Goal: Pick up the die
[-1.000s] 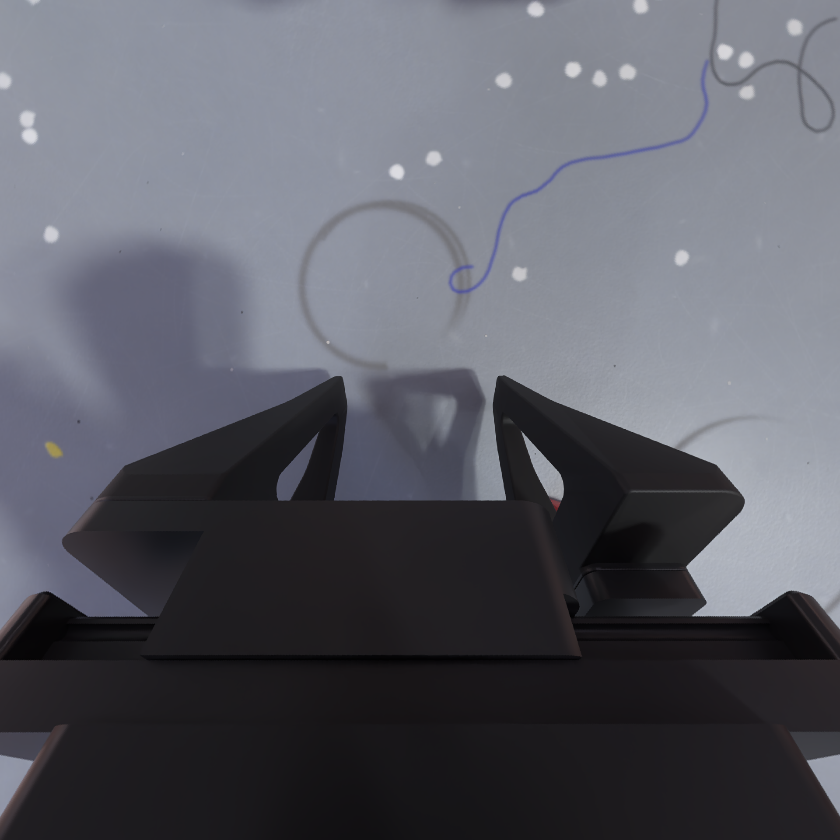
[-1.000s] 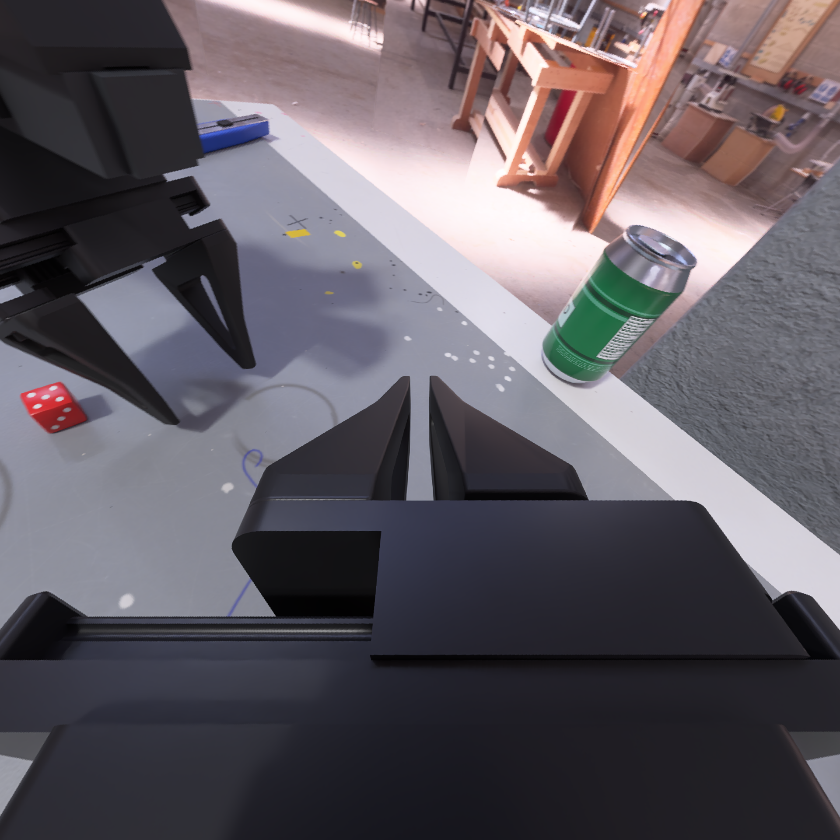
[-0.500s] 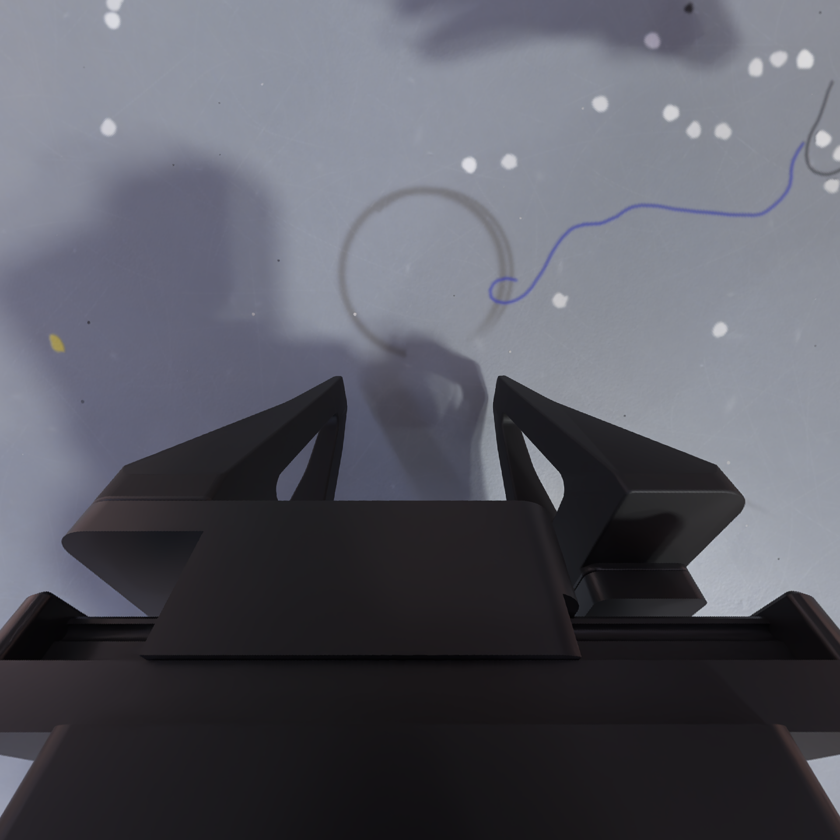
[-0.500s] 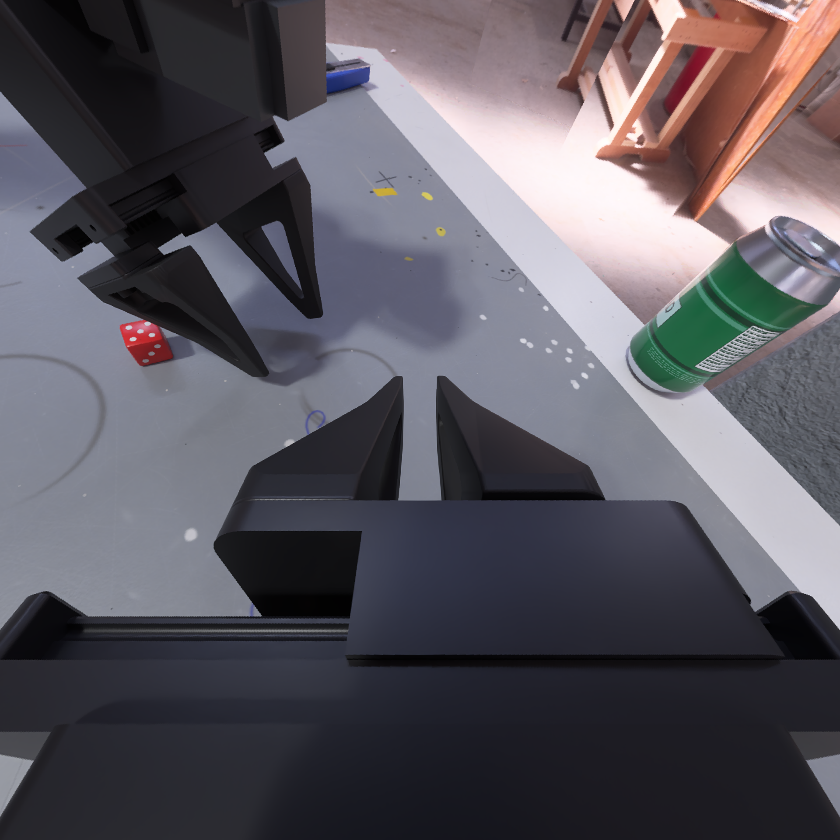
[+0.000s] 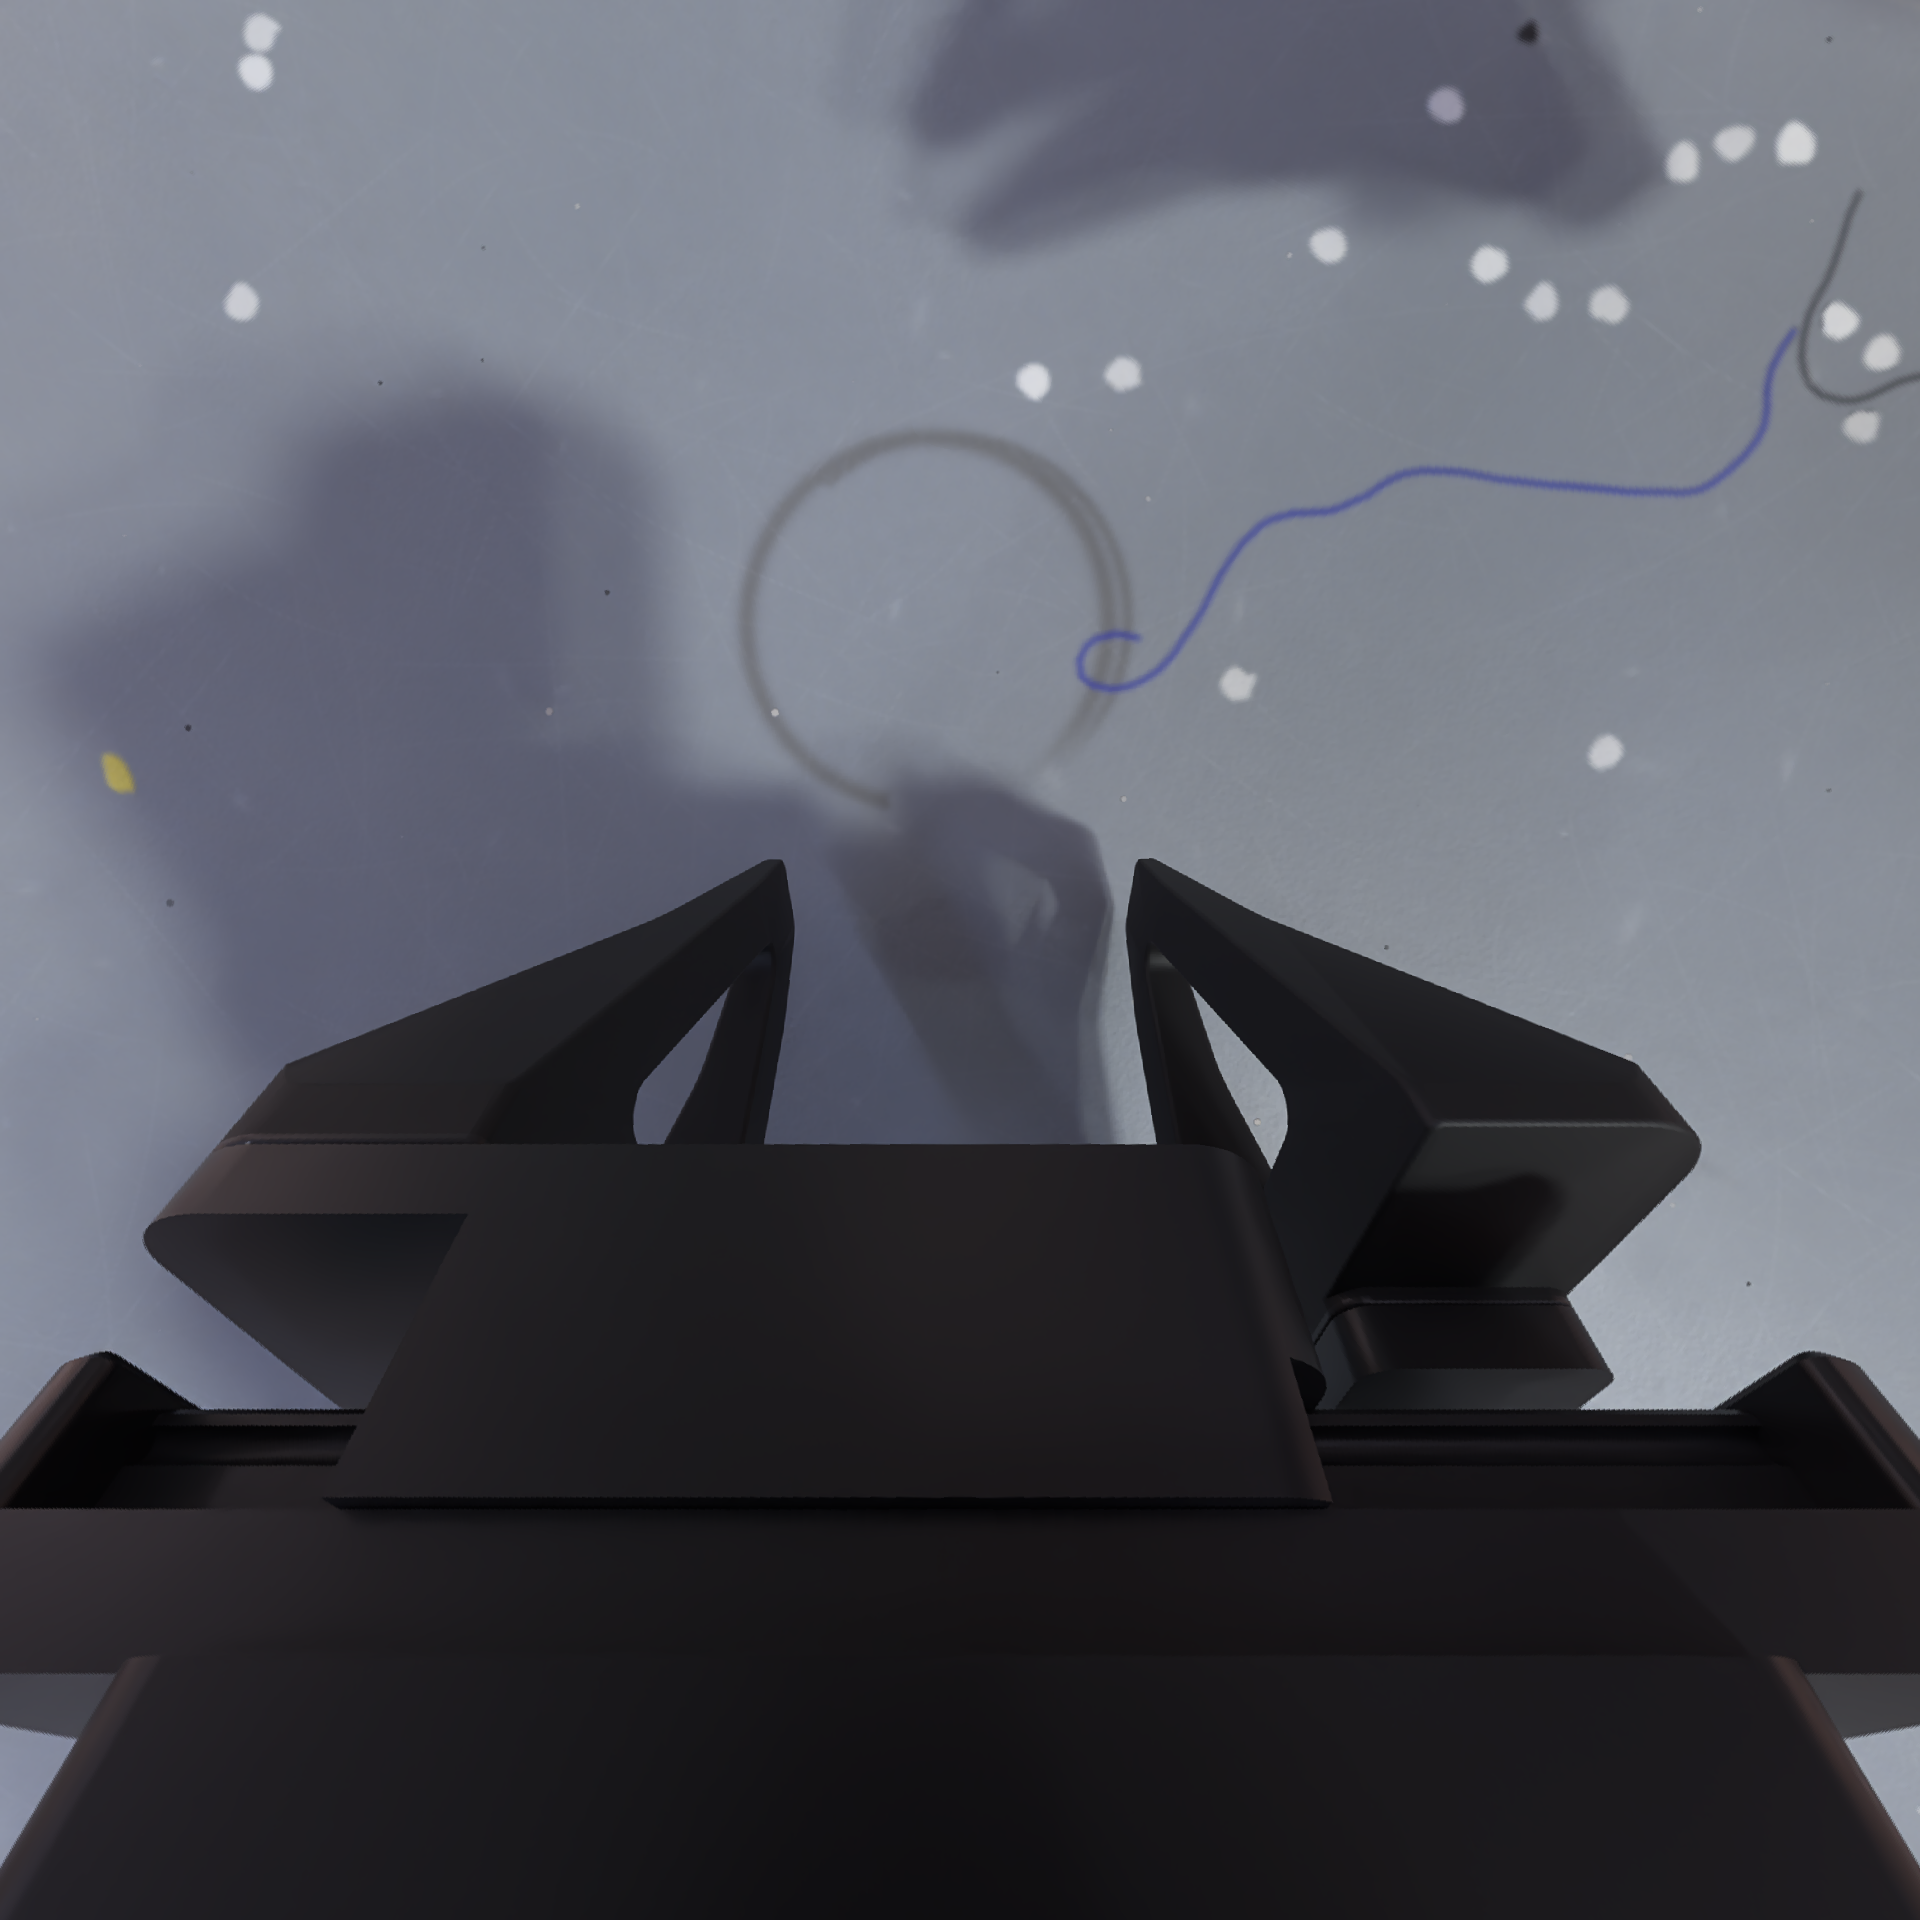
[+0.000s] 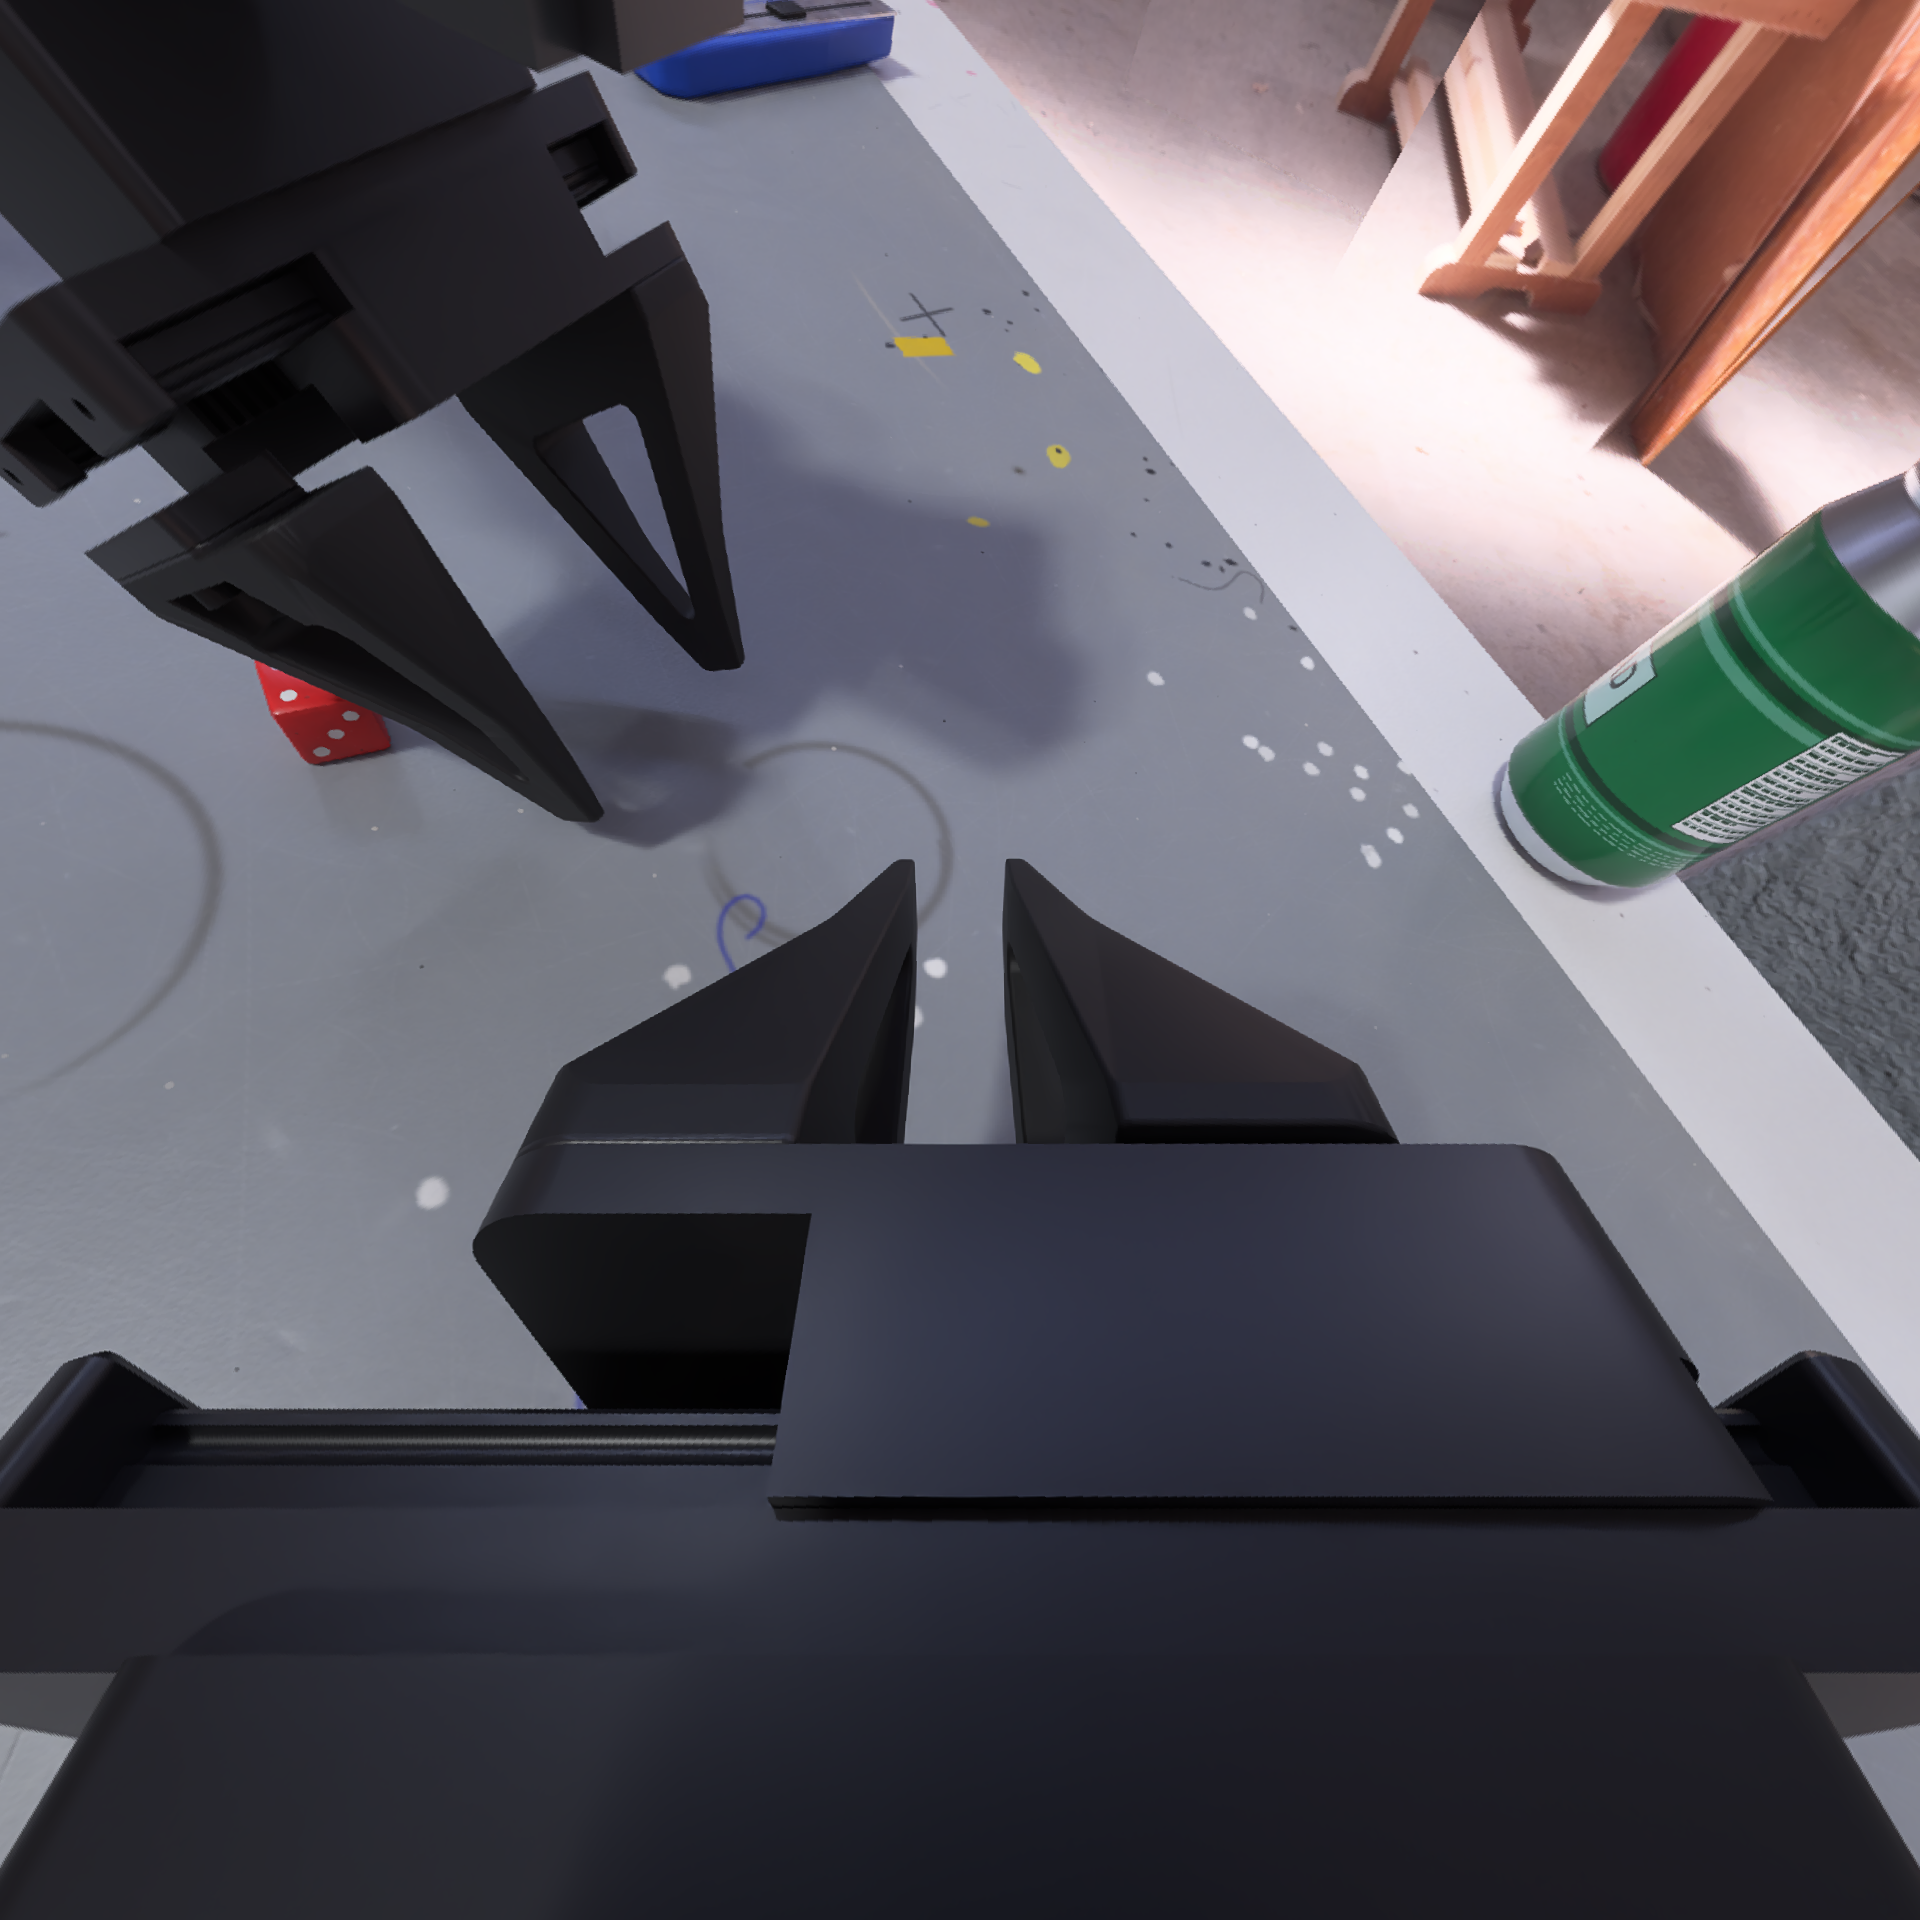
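The red die (image 6: pixel 324 719) lies on the grey table (image 6: pixel 312 1091), seen only in the right wrist view. It is partly hidden behind the nearer finger of my left gripper (image 6: pixel 649 732). The die sits outside that gripper's jaws, on the left side of that finger. The left gripper is open and empty, tips pointing down just above the table. In its own view the left gripper (image 5: pixel 958 868) hangs over a grey ring mark and no die shows. My right gripper (image 6: pixel 958 868) is empty, jaws only a narrow gap apart, near the ring mark.
A green can (image 6: pixel 1714 727) stands on the table's white right edge (image 6: pixel 1558 935). A blue tool (image 6: pixel 769 47) lies at the far end. Wooden benches (image 6: pixel 1662 156) stand on the floor beyond the edge.
My right gripper has moved closer to the left gripper and die, and its jaws have parted slightly. The left gripper has shifted; a red sliver beside its right finger no longer shows.
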